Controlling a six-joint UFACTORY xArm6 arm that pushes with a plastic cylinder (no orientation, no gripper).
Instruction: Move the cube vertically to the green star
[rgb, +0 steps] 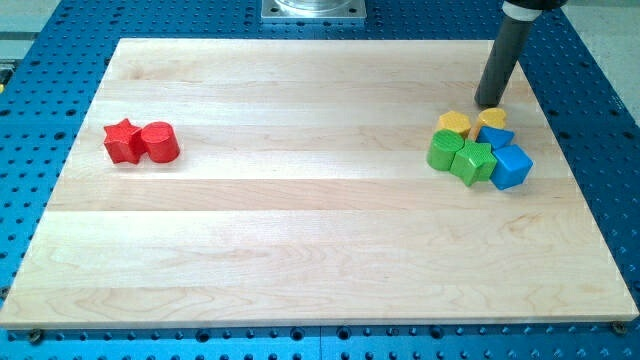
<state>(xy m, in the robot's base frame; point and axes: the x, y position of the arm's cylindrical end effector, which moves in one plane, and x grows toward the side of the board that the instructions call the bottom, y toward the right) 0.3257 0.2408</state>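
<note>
My tip (490, 103), rod gripping nothing, just above right yellow block (492, 118), poss. touching; blue cube (511, 166) below.

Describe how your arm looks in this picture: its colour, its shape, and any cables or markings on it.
Only my rod shows: a straight, round, dark grey bar, plain and smooth, with a wider black collar where it leaves the view's top. My tip is a flat, blunt end of the same dark colour. I see no cables, labels or markings on it. The rest of the arm is out of view.

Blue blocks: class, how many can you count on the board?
2, both in the cluster at the view's right: a blue cube at its lower right, and a smaller blue block just above it.
</note>
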